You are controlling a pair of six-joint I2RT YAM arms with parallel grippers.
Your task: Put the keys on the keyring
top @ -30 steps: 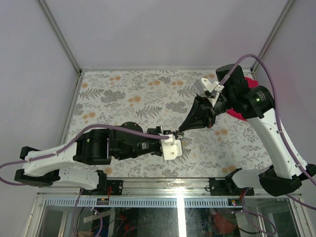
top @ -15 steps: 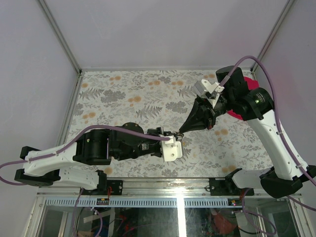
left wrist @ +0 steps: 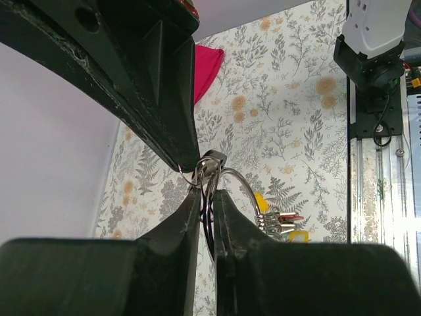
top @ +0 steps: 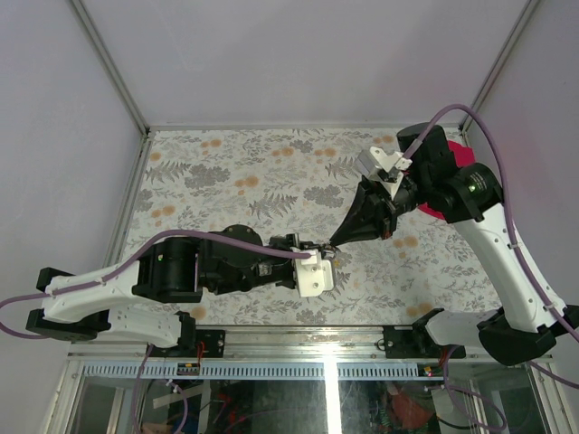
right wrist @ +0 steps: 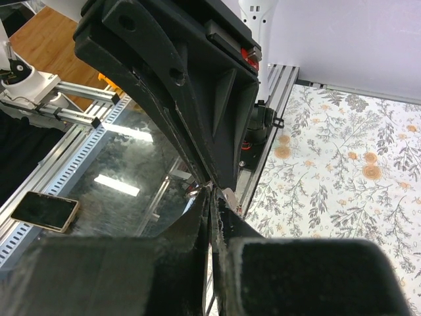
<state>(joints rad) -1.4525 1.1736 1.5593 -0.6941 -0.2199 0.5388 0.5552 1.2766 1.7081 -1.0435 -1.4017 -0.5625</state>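
Floral-patterned table [top: 235, 172] noted, with a red-pink item [left wrist: 206, 66] lying at its far right, well apart from the work. A phone [right wrist: 43, 210] lay on the frame by the glass panel at the near edge. In the left wrist view the right arm's dark fingers blocked the upper left.

The left gripper [left wrist: 205, 194] was closed on the keyring [left wrist: 209, 168], the wire running between its fingertips. The keys [left wrist: 279, 224], yellow heads visible, hung on the loop just right of that gripper. The right gripper [right wrist: 212, 201] was pressed together, its tip touching the ring; any grip on the wire could not be confirmed.
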